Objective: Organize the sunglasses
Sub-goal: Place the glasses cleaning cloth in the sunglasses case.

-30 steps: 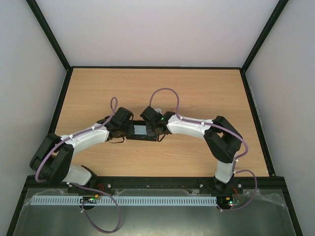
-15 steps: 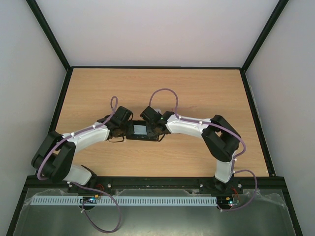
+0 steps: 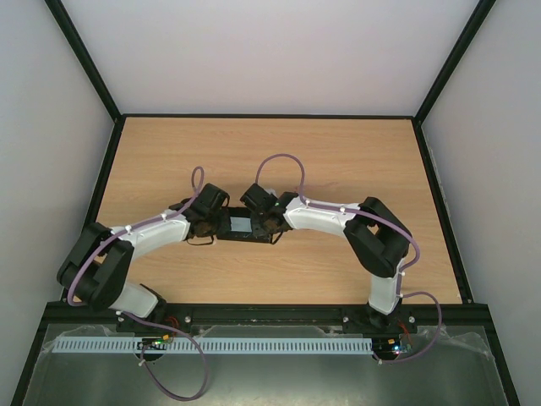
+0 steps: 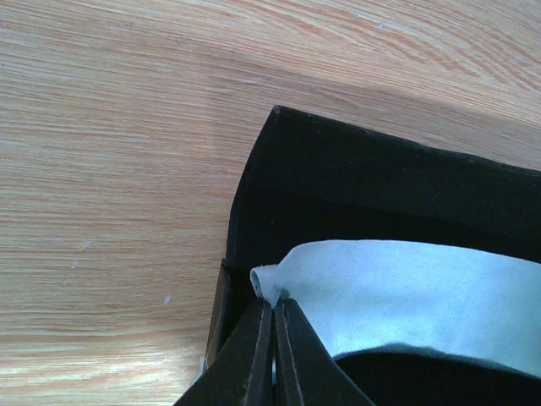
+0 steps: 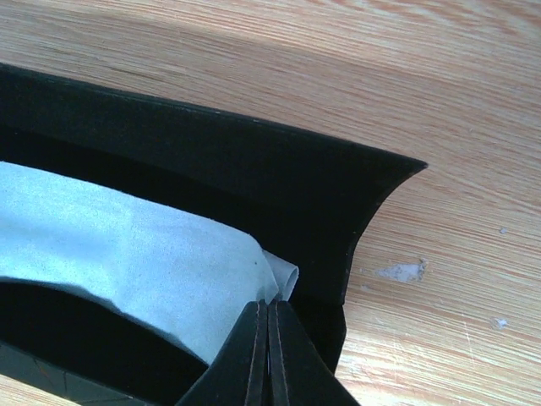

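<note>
**Both grippers pinched on cloth ends over the case; sunglasses not sighted**

The left gripper has its fingers pressed together with only a hairline seam between them, nipping a puckered corner of the light blue cloth. The right gripper is in the same condition, fingers clamped on the opposite, curled end of that cloth.

The cloth is thin, matte and soft, and spans like a band across the black case. The case is oblong, with dull, felt-like walls and a sharp corner. It rests on the wooden table, which has a pale, straight-grained laminate top with a few small white flecks.

In the left wrist view the cloth runs from the fingertips toward 3 o'clock; in the right wrist view it runs toward 9 o'clock. Only the top view shows the layout: the case lies lengthwise near the table's centre, with the left gripper at its 9 o'clock end and the right gripper at its 3 o'clock end.

The sunglasses appear in no view, so their position cannot be told.
</note>
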